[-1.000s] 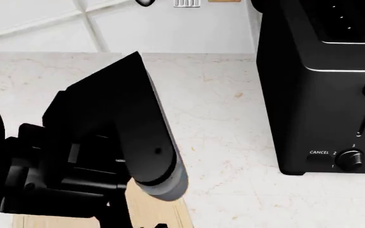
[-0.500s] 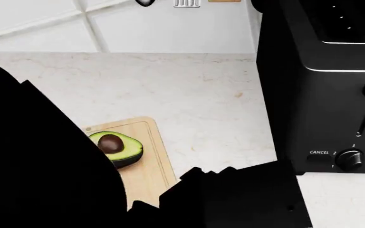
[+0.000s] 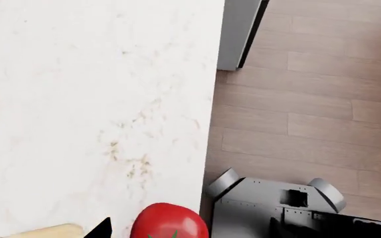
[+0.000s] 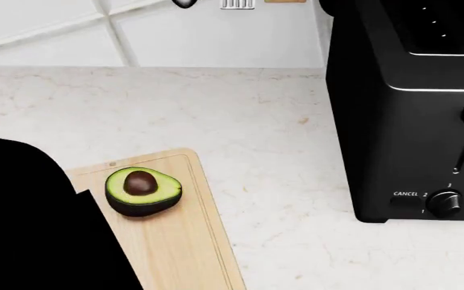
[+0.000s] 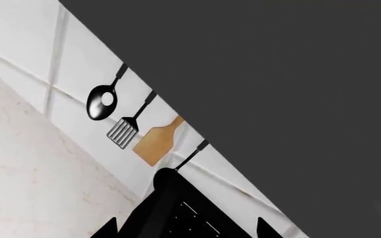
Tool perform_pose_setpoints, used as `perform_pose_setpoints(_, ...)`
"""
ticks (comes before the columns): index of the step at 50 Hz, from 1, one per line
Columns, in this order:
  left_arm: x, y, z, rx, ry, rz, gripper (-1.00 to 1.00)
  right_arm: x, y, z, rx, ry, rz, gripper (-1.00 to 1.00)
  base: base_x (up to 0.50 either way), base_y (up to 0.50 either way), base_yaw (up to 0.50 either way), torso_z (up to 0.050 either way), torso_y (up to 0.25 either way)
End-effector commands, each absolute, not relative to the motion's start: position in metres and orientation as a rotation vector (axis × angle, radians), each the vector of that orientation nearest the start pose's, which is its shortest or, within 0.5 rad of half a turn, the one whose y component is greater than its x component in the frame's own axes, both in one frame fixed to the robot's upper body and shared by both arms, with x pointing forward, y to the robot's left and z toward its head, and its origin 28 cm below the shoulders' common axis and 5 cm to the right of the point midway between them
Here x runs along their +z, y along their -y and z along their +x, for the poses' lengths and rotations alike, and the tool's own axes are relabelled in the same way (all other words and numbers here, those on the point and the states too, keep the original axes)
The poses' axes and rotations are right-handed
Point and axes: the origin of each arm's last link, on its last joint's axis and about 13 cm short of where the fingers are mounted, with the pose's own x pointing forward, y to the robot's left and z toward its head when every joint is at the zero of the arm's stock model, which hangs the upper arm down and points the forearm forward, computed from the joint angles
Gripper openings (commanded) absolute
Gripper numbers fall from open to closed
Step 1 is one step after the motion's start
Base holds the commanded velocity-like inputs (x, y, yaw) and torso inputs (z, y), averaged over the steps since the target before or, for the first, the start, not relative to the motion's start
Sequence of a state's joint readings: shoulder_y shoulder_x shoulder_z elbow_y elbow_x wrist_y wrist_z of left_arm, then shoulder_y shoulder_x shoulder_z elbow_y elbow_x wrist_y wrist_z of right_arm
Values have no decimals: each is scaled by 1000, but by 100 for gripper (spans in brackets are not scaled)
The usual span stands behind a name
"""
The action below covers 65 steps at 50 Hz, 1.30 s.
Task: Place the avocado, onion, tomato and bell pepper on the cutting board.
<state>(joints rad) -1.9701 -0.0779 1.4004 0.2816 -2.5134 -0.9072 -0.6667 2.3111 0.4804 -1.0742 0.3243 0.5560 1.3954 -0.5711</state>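
surface: pale marbled stone counter [image 4: 256,127] under a white tiled wall [image 4: 215,36], wood floor beyond its edge.
board: pale wooden cutting board [image 4: 188,241] lies flat on the counter.
avocado: halved avocado [image 4: 142,190], brown pit up, rests on the board's far end.
tomato: glossy red tomato [image 3: 169,224] sits on the counter near its edge, just beside the board.
toaster: black toaster [image 4: 413,115] stands well apart from the board.
utensils: black spoon [image 5: 103,101], slotted turner and wooden spatula hang on the wall.
jaws: neither gripper's jaws can be judged.

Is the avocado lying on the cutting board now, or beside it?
On it. In the head view the avocado rests cut side up, pit showing, on the cutting board, inside its rim groove near the far end.
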Motion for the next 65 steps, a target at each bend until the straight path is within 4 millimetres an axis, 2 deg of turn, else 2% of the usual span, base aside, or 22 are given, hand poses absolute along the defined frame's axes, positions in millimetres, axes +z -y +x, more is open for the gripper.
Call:
perform_pose_setpoints(1, 330, -57, 145, -1293, -757, 723, 100, 536, 155, 249, 259, -90, -684, 100, 0, 0, 0, 0, 0)
perform_pose_setpoints(13, 308, -58, 162, -1240, -778, 770, 100, 530, 158, 251, 253, -101, -677, 100, 0, 0, 0, 0, 0)
perform_pose_setpoints(32, 305, -48, 157, -1317, -747, 788, 100, 529, 162, 245, 243, -105, -672, 100, 0, 0, 0, 0, 0)
perform_pose_setpoints(65, 272, -52, 162, -1343, -790, 820, 100, 528, 169, 239, 225, -108, -662, 100, 0, 0, 0, 0, 0)
